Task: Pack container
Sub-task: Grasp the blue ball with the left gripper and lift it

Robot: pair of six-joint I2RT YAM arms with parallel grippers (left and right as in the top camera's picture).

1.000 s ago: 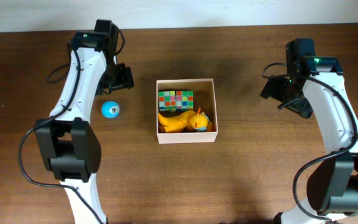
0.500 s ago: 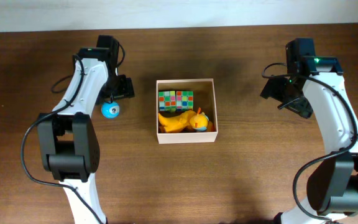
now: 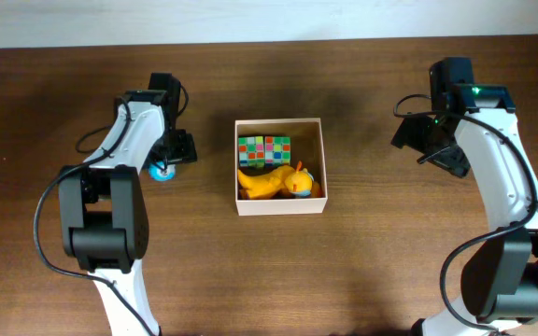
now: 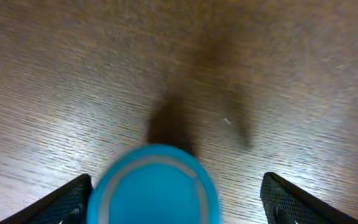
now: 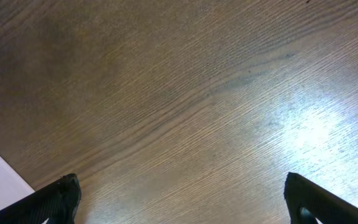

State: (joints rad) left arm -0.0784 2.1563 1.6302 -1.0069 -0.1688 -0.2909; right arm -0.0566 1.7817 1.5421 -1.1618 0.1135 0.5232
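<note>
While the container (image 3: 281, 207) sits in the middle of the desk (image 3: 372, 261), the left claw (image 3: 170, 159) hangs over a small blue ball (image 4: 154, 190) that lies on the wood just left of it. The claw is released. In the left wrist view its two dark fingers (image 4: 64, 200) stand wide on either side of the ball, neither one touching it.

Inside the container a multicoloured cube (image 3: 264, 149) lies against the far wall. A yellow duck toy (image 3: 274, 183) lies along the near wall, its head toward the right.

The right claw (image 3: 440, 154) is well to the right of the container, over bare wood. It is released too, with its fingertips (image 5: 58, 198) spread at the edges of the right wrist view and nothing between them.
</note>
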